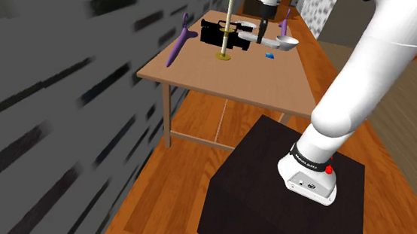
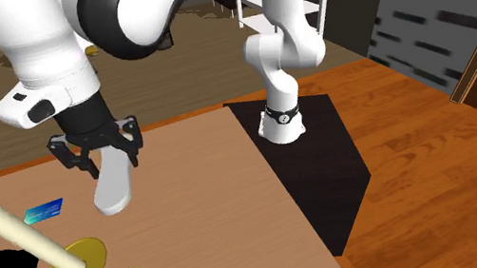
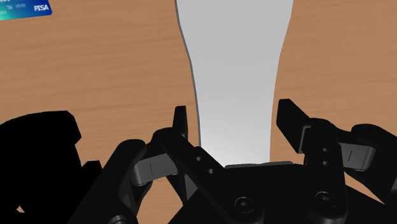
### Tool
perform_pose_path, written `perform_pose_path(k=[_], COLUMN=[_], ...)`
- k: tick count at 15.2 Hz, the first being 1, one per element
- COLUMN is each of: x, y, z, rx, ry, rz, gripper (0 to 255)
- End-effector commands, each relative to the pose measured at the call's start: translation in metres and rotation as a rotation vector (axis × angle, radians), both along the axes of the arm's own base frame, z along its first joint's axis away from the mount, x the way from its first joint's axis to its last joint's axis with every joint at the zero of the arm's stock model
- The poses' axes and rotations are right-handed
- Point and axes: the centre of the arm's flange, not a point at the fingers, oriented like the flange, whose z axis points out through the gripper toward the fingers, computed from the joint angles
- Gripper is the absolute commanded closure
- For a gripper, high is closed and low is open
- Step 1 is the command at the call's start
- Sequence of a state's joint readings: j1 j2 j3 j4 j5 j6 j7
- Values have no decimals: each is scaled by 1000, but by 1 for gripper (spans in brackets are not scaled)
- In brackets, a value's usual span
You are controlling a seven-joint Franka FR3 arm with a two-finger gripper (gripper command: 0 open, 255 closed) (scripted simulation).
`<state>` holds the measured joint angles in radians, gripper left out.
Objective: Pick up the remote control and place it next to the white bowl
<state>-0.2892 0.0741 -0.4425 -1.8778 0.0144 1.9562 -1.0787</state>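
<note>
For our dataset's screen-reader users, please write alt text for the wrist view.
The black gripper holds a pale grey remote control above a wooden table, one finger on each side of it. A blue card lies on the table beyond the gripper.

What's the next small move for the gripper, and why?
Probably carry the remote control to beside the white bowl and lower it. The black gripper holds the pale grey elongated remote control above the wooden table, so it is ready to be placed.
</note>
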Motion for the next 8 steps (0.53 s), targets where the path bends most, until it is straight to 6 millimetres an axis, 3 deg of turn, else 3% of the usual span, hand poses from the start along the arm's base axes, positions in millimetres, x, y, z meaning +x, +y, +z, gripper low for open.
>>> perform_pose_path(k=[1, 8], x=[-16, -67], y=[-23, -100], z=[-2, -1], rx=[-1, -1], ry=[0, 0], rz=[0, 0], gripper=[255, 255])
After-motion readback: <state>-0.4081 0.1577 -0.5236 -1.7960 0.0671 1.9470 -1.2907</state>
